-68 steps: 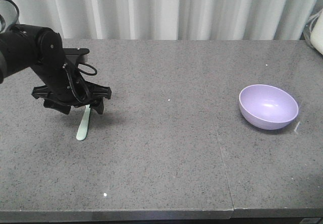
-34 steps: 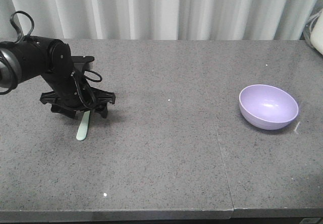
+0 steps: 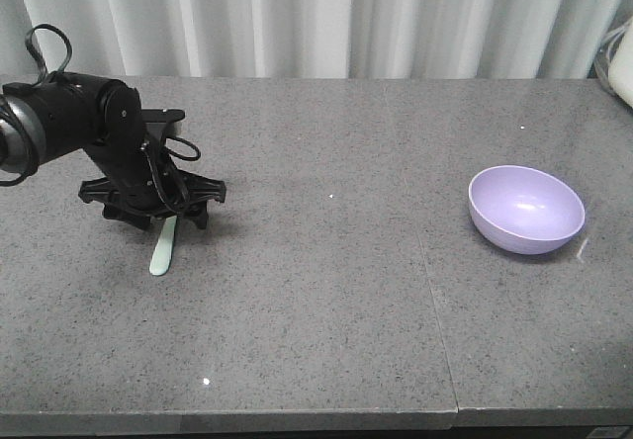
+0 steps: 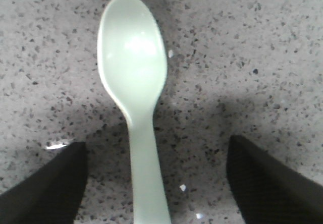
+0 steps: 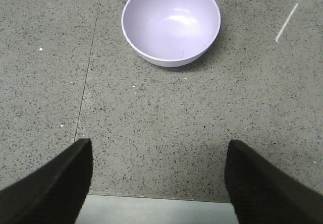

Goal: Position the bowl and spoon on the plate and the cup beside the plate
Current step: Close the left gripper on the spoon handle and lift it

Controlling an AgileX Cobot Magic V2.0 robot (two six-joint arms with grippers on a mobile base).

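- Grey speckled bench (image 3: 326, 301) runs in front of pale curtains (image 3: 326, 14), and only two of the task's four things show on it.
- The spoon (image 4: 132, 62) lies flat on the bench near the left end.
- The left jaws are spread wide and low over it, one finger on each side of the handle. In the wrist view neither touches it.
- The bowl (image 3: 526, 210) sits upright and empty near the right end, well apart from the spoon.
- The right jaws are also wide apart with nothing between them. The bowl lies ahead of them, well clear.
- I see no plate or cup in any view.
- By my reckoning the task has barely begun: nothing is arranged yet, and the step in hand looks like grasping the spoon.
- The bowl and spoon are not yet on a plate, and no cup stands beside one.
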